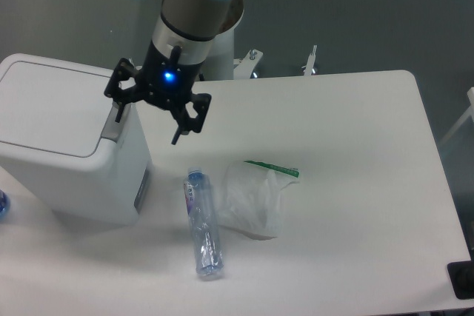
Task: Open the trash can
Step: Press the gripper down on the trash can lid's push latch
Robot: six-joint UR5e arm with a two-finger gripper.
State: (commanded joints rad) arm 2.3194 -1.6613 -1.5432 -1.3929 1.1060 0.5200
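Observation:
The trash can (63, 138) is a large white boxy bin standing at the left end of the table, its flat lid down. A grey push tab (112, 125) sits on the lid's right edge. My gripper (148, 123) hangs open just right of the bin, with its left finger (118, 110) directly over the grey tab and its right finger (180, 129) out over the table. Nothing is between the fingers. Whether the left fingertip touches the tab I cannot tell.
A clear plastic bottle (202, 223) with a blue cap lies on the table below the gripper. Beside it on the right lies a translucent white bag (253, 201) with a green strip. The table's far edge runs in front of the arm's base.

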